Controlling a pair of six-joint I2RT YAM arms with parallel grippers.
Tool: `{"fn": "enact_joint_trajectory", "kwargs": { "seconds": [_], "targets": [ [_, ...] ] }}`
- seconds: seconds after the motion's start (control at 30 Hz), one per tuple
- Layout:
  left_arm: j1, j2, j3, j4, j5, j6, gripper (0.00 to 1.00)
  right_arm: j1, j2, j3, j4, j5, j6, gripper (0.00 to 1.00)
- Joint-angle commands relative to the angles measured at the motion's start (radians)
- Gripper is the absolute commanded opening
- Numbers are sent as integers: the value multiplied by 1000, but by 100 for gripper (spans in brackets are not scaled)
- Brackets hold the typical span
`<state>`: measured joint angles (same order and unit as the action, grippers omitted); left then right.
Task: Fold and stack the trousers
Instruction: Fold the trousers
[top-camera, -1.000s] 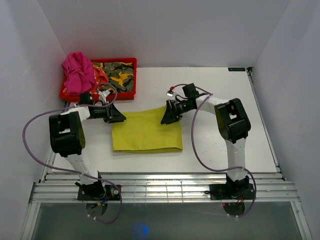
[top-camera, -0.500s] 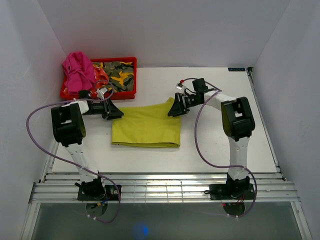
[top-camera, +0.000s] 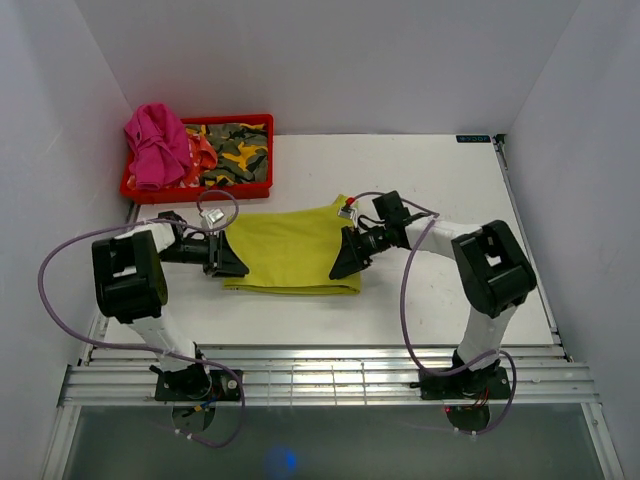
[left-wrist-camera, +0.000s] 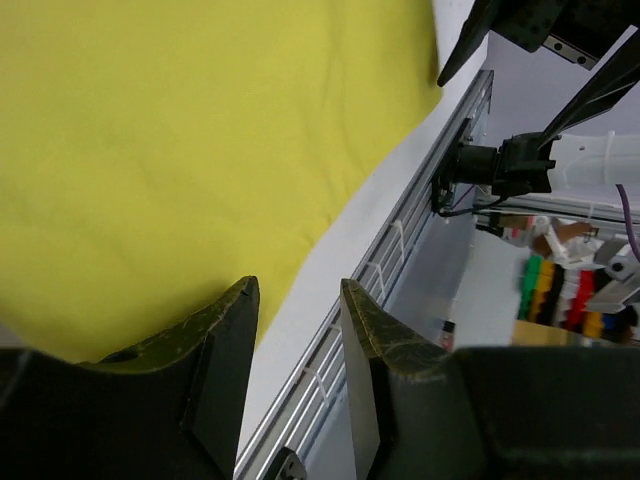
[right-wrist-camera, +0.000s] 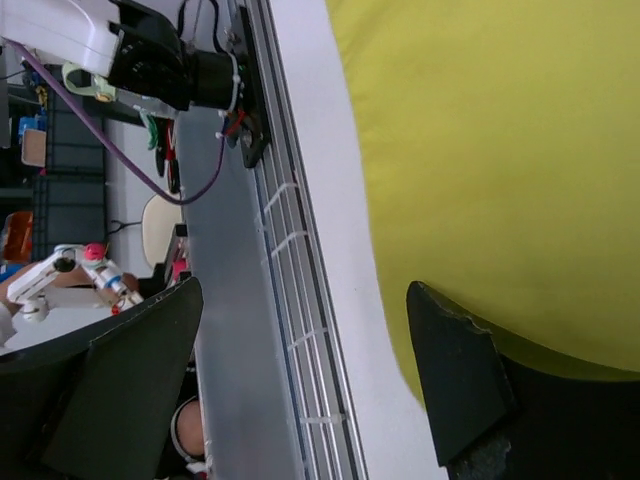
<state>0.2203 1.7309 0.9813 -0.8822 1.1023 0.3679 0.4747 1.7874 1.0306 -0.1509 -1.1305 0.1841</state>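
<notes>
1. At the near left corner of the folded trousers (top-camera: 290, 250), the left gripper (top-camera: 236, 264) sits low with its jaws narrowly parted. The left wrist view shows bare table between the fingers (left-wrist-camera: 225, 350), so it holds nothing.
2. At the near right corner, the right gripper (top-camera: 340, 265) stands with jaws wide. One finger (right-wrist-camera: 455, 380) lies over the cloth edge and the other also over the trousers. Nothing is gripped.
3. The trousers form a lime yellow-green rectangle lying flat on the white table (top-camera: 440, 170), between the two grippers.
4. At the far left corner of the table, a red bin (top-camera: 245, 120) holds a pink garment (top-camera: 155, 145) and a camouflage garment (top-camera: 235, 145).
</notes>
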Motion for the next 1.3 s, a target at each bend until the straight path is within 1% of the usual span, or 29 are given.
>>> {"fn": "enact_joint_trajectory", "kwargs": {
  "seconds": [0.0,0.07,0.1,0.17,0.27,0.33,0.4,0.47,0.53,0.57,0.63,0.67,0.7,0.73,0.77,0.83,0.87,0.9,0.93,0.97,1.0,1.03,1.07,1.1,1.13,1.17,1.2,1.23,1.27],
  "targets": [
    [4,99,-23,-9,-13,68,48,16,113,44,-27,-18,-40,88],
    [8,154,-6,-4,-7,39,46,16,200,71,-68,-5,-72,85],
    [10,201,3,17,-9,29,45,10,219,71,-78,3,-78,84],
    [13,239,35,40,-44,-29,44,-1,247,59,-79,52,-78,82],
    [13,282,66,95,-91,-102,44,-47,238,26,-79,130,-75,80],
    [7,289,79,109,-82,-119,45,-93,216,11,-79,193,-66,80],
    [-22,274,97,118,-73,-132,47,-142,175,-20,-79,222,-63,80],
    [-68,228,97,146,-90,-159,48,-179,135,-62,-79,270,-57,76],
    [-100,211,91,202,-116,-219,50,-241,116,-92,-84,323,-61,74],
    [-143,219,92,218,-124,-237,50,-267,104,-104,-101,343,-69,74],
    [-188,246,129,236,-128,-279,49,-355,102,-122,-125,388,-89,72],
    [-241,272,141,249,-127,-300,49,-385,95,-125,-134,399,-113,72],
    [-258,283,155,271,-119,-320,49,-440,90,-110,-180,405,-133,71],
    [-275,289,183,279,-95,-336,49,-461,84,-101,-208,405,-159,70],
    [-307,289,194,288,-97,-342,49,-473,61,-87,-235,403,-194,69],
    [-337,256,212,325,-122,-357,50,-512,17,-57,-300,416,-244,68],
    [-360,237,220,337,-127,-357,52,-513,-43,-49,-314,422,-283,69],
    [-367,199,232,347,-134,-357,53,-507,-74,-37,-338,428,-294,69],
    [-372,175,253,350,-154,-359,54,-501,-107,-9,-346,461,-302,73],
    [-369,142,257,361,-166,-397,55,-489,-165,12,-354,500,-305,74],
    [-368,101,254,396,-194,-403,57,-437,-190,40,-361,547,-304,76],
    [-368,-7,246,419,-235,-409,60,-403,-216,95,-366,661,-298,80],
    [-366,-68,217,449,-340,-441,64,-368,-255,124,-366,732,-288,83],
    [-363,-127,205,492,-390,-457,73,-276,-269,149,-362,798,-273,86],
    [-361,-228,204,493,-438,-461,80,-225,-275,172,-348,899,-264,87],
    [-355,-270,204,493,-544,-472,89,-181,-275,210,-345,934,-250,87],
    [-352,-306,221,467,-603,-494,98,-101,-269,221,-334,957,-223,87],
    [-348,-361,232,447,-660,-506,98,-59,-261,224,-316,1025,-137,88],
    [-337,-381,243,424,-714,-515,98,-23,-232,236,-299,1061,-105,89]
  ]
}}
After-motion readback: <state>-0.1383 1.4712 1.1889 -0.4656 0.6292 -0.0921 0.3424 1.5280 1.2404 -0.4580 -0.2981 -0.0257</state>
